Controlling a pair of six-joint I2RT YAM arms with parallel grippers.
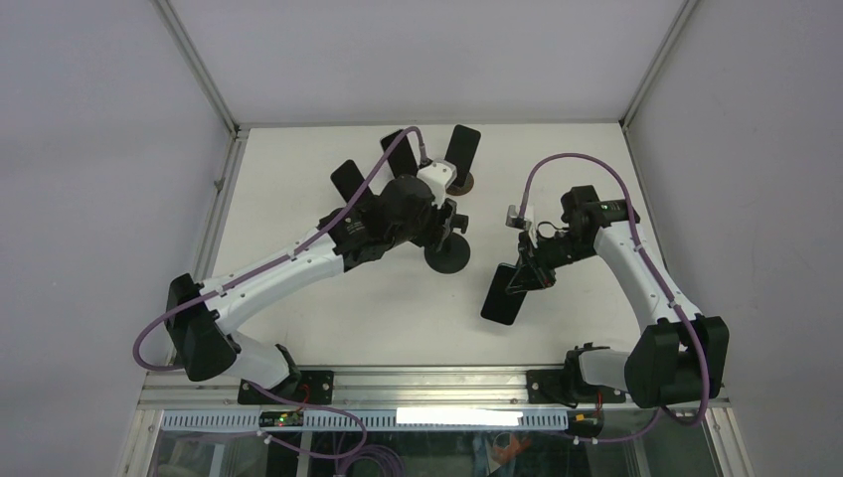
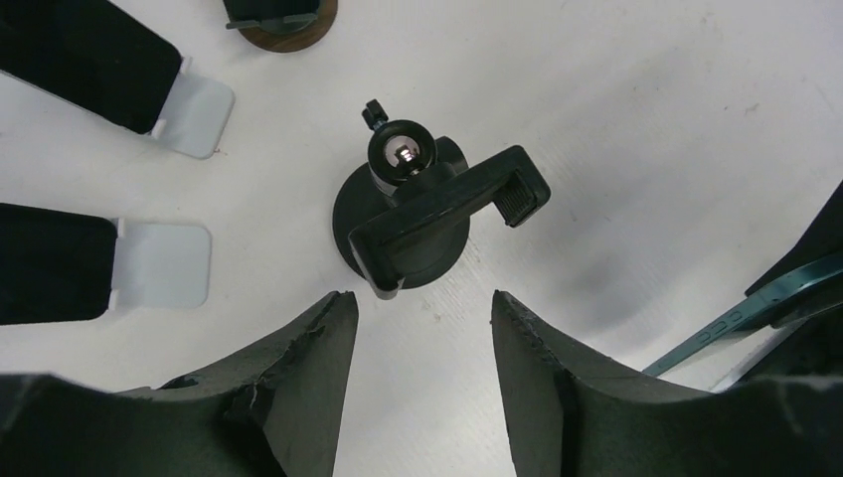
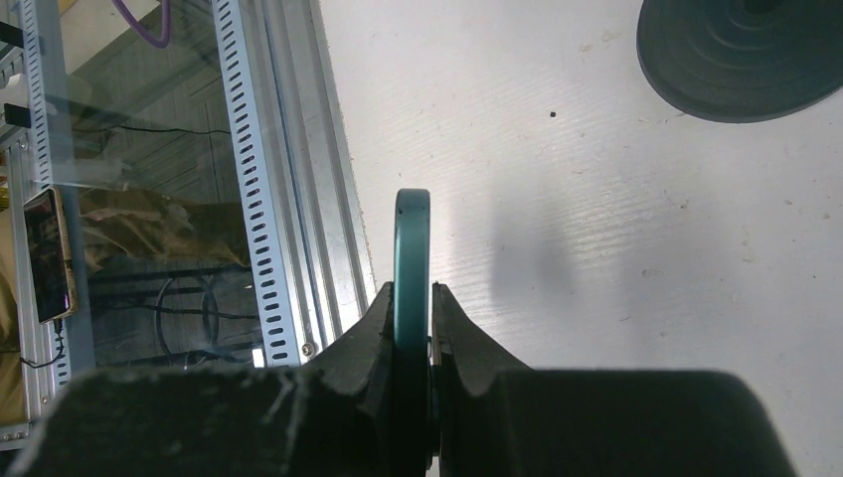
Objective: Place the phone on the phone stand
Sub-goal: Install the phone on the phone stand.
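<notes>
The black phone stand (image 2: 413,214) rests on its round base (image 1: 447,254) mid-table, its clamp cradle (image 2: 452,199) tilted up and holding nothing. Just short of the stand, my left gripper (image 2: 421,303) is open, only bare table between its fingers (image 2: 328,338). The phone (image 1: 502,292), dark with a teal edge (image 3: 413,238), hangs tilted above the table to the right of the stand. My right gripper (image 3: 411,298) is shut on it, near its upper end (image 1: 529,266). The same phone's edge (image 2: 785,288) shows at the right of the left wrist view.
Other dark phones on stands sit at the back (image 1: 348,180) (image 1: 400,149) (image 1: 462,147), one on a brown round base (image 2: 288,22). Two white stand feet (image 2: 194,114) (image 2: 164,263) lie left of the black stand. The slotted metal rail (image 3: 283,179) marks the table's near edge.
</notes>
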